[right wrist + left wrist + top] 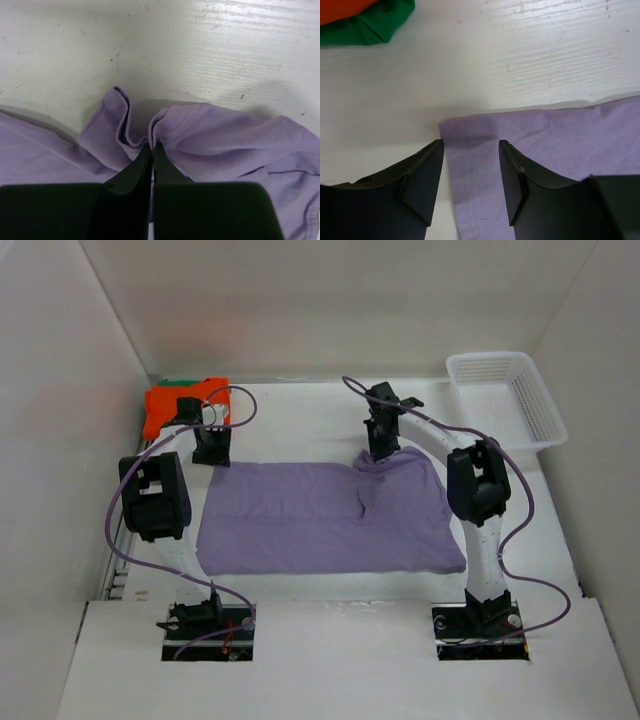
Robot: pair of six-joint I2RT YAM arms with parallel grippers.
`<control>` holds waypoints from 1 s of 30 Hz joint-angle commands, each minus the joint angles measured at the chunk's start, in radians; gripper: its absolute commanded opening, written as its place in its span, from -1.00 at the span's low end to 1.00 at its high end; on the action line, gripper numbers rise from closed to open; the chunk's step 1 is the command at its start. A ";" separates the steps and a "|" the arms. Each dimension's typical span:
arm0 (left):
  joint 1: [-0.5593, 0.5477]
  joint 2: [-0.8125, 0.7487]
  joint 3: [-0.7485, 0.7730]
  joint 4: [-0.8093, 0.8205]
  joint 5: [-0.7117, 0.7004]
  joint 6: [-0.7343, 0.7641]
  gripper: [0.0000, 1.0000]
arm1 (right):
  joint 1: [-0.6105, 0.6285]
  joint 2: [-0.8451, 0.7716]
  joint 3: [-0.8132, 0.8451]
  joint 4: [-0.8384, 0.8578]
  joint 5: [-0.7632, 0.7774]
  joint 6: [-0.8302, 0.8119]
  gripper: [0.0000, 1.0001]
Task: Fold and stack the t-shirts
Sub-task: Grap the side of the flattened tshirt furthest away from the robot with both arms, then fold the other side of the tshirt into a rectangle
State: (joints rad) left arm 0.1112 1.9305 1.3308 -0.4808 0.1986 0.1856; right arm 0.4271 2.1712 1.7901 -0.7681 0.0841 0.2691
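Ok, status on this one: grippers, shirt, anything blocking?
Left gripper open over far-left corner of purple shirt. Right gripper shut on its far edge, cloth bunched. Orange shirt and green shirt piled far left; nothing blocking.

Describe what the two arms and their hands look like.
Both the left arm and right arm have white tube links, bulky black joint housings and a looping purple cable. The left hand and right hand are matte black, with two wedge-shaped fingers.
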 commanded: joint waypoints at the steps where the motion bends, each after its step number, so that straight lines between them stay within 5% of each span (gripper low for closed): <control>1: 0.008 -0.038 0.042 0.032 0.001 -0.048 -0.06 | 0.017 -0.067 -0.008 0.033 -0.012 -0.002 -1.00; 10: 0.006 0.094 0.077 -0.015 -0.028 -0.052 -0.13 | 0.028 -0.073 -0.008 0.016 0.006 -0.008 -1.00; 16: 0.000 0.058 0.035 -0.031 0.042 -0.012 -0.95 | 0.028 -0.115 -0.055 0.016 0.052 0.016 -1.00; 30: -0.037 -0.566 -0.412 0.039 0.029 0.438 -1.00 | 0.038 -0.594 -0.602 0.096 0.131 0.154 -1.00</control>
State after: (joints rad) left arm 0.0780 1.4708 0.9966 -0.4610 0.2249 0.4629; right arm 0.4473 1.6524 1.2884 -0.7059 0.1886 0.3576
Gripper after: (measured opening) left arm 0.029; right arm 0.021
